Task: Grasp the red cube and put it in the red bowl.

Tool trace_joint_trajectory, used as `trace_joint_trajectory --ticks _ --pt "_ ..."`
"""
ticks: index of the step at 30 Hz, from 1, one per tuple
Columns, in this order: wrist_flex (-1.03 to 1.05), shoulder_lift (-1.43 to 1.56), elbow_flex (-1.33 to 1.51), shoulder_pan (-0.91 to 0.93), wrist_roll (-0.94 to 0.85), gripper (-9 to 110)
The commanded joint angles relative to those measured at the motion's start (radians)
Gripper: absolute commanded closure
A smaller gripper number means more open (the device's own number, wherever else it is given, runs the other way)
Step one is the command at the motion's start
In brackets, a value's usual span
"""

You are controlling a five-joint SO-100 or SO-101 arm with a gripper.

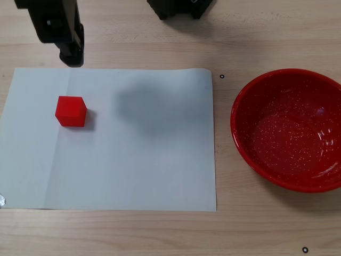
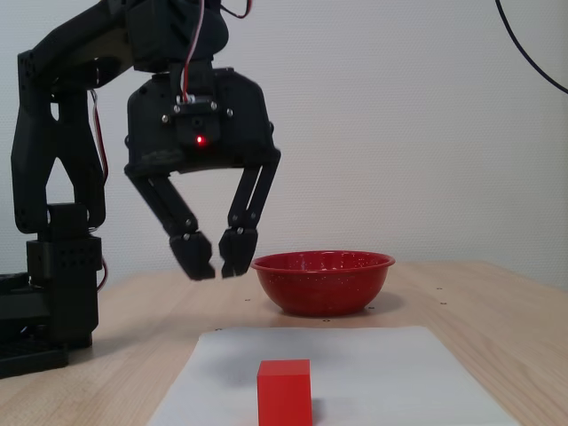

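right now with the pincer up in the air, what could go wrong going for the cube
The pincer hangs well above the table with its tips nearly together; unless it opens wider, it may knock the red cube instead of straddling it. The cube sits on a loose sheet of paper, which might slide if pushed. The red bowl lies far across, so a weak grip risks dropping it.

One cube (image 1: 70, 111), toward the paper's left edge. One bowl (image 1: 241, 138), at the worktop's (image 1: 160, 229) right edge. One paper sheet (image 1: 138, 149), mid-worktop. One arm (image 2: 62, 169), with two fingers (image 2: 191, 257), tips slightly parted. Small black rings on the bare wood (image 1: 222, 76): one by the paper's top right corner, one at the bottom right.
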Motion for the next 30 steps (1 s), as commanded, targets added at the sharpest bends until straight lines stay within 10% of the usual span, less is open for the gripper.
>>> trace_joint_trajectory --ticks 1,20,30 --pt "0.011 0.026 -0.124 -0.008 0.021 101" --pt "-0.106 -0.101 -0.152 -0.028 -0.012 53" --pt "-0.233 -0.17 -0.144 -0.011 -0.061 48"
